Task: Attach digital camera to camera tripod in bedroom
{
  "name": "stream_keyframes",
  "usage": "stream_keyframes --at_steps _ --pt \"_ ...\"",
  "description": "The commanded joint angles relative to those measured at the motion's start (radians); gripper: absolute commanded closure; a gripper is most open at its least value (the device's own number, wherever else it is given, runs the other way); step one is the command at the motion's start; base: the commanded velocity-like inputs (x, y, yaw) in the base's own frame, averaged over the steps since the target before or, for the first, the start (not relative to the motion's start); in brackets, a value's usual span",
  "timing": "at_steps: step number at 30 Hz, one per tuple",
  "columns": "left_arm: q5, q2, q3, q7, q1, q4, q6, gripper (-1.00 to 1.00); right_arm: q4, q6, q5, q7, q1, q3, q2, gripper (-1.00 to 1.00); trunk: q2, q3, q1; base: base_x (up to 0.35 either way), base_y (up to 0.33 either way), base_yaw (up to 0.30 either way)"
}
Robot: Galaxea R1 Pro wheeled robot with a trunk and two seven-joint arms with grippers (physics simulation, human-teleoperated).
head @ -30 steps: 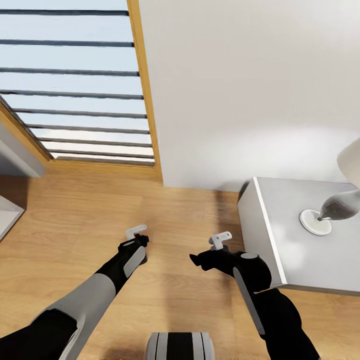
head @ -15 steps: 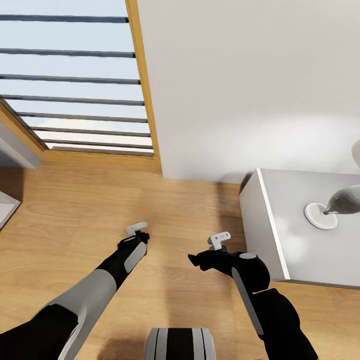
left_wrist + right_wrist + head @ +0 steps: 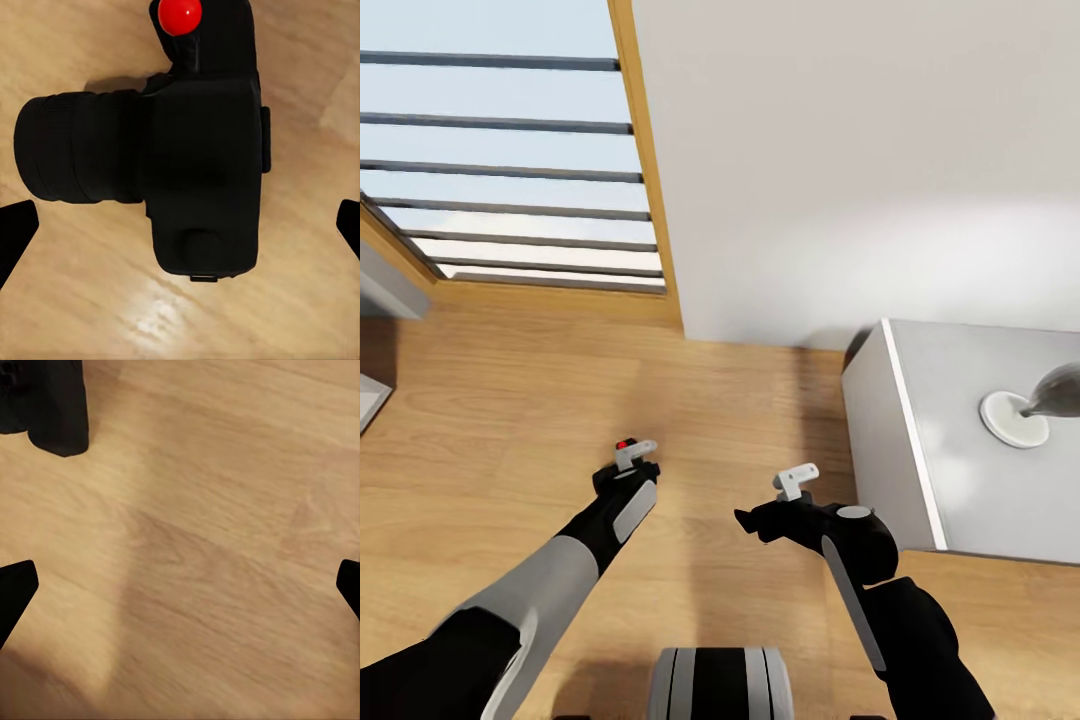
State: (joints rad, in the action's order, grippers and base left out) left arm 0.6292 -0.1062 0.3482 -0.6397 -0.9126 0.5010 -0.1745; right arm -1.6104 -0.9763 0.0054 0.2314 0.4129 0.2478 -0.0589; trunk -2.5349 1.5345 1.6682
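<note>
The digital camera (image 3: 187,150) lies on the light wood floor (image 3: 510,400), and in the left wrist view it sits at the centre of the frame — black body, stubby lens pointing to the frame's left, round red button (image 3: 178,15) at the top edge. The left gripper (image 3: 180,225) hangs over it with its jaws spread wide: the two dark fingertips (image 3: 15,232) sit at the frame's far left and right edges, well apart from the camera's body, grasping nothing.

In the head view the left gripper (image 3: 632,455) is at the lower centre-left, a speck of red showing just beside its white tip. The right gripper (image 3: 796,482) is at lower centre-right, near a pale grey cabinet (image 3: 880,440) that bears a white round lamp base (image 3: 1015,418). In the right wrist view its fingertips (image 3: 16,589) stand at opposite frame edges — released, over bare floor.

A wood-framed window with dark horizontal bars (image 3: 500,170) fills the upper left; a pale wall (image 3: 860,150) takes the upper right.
</note>
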Motion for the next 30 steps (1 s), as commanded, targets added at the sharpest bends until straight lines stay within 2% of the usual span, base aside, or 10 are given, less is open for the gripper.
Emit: stream_keyframes --at_steps 1,4,9,14,25,30 --pt "0.004 0.001 0.007 -0.02 -0.001 0.014 -0.007 -1.0 -0.001 -0.004 0.001 0.002 0.0 0.0 0.0 -1.0 -0.001 0.005 0.0 0.0 0.0 0.0" --pt "0.004 0.0 0.007 -0.04 -0.003 0.027 -0.016 -1.0 -0.002 -0.004 0.001 0.002 0.0 0.0 0.0 -1.0 -0.001 0.016 0.002 0.0 0.0 0.0" --pt "0.001 -0.002 0.007 -0.07 -0.013 0.037 -0.026 -1.0 -0.002 -0.004 0.001 0.002 0.0 0.002 0.0 -1.0 -0.001 0.016 0.002 0.0 0.0 0.0" --pt "-0.036 -0.005 0.008 -0.095 -0.017 0.044 -0.029 -1.0 -0.002 -0.004 0.001 0.002 0.0 0.005 0.0 -1.0 -0.001 0.016 0.002 0.0 0.0 0.0" --pt "-0.066 -0.013 0.008 -0.106 -0.019 0.084 -0.049 -1.0 -0.002 -0.003 0.001 0.002 0.0 0.008 0.0 -1.0 -0.001 0.016 0.002 0.0 0.0 0.0" --pt "-0.069 -0.016 0.007 -0.097 -0.026 0.097 -0.064 -1.0 -0.002 -0.004 0.001 0.002 0.0 0.008 0.001 -1.0 -0.002 0.036 0.004 0.0 0.0 0.0"
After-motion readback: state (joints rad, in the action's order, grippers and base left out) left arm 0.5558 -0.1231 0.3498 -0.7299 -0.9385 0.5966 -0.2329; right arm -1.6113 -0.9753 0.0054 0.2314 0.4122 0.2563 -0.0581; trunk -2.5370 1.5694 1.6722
